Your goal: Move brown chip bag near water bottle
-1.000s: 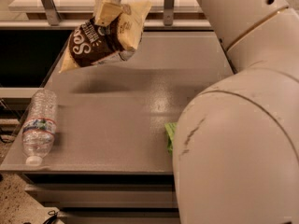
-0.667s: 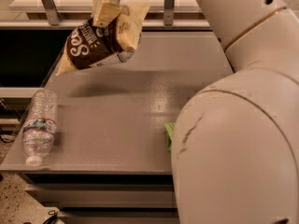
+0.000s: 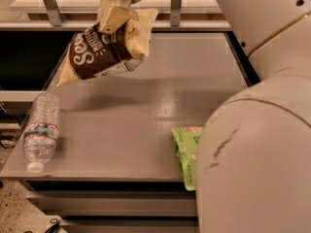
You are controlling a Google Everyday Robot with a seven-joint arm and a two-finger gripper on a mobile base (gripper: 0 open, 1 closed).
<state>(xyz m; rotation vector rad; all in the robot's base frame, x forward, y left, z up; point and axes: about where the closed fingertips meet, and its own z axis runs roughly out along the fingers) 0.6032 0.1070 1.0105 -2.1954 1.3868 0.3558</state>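
One bag is aloft: my hand point(image 3: 115, 8) pinches the brown chip bag point(image 3: 102, 52) by its cream edge, tilted above the worktop's point(image 3: 146, 110) far left. It looks light, soft and slippery, so an edge-seam grip seems safest. The water bottle point(image 3: 41, 130) lies along the left edge, open room beside it; the green snack bag point(image 3: 184, 152) sits well right.

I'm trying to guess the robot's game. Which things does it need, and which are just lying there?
Needed: brown bag, held in the air by the hand above the table; bottle, lying at the left edge.
Just lying there: green bag, front edge, partly behind the arm.
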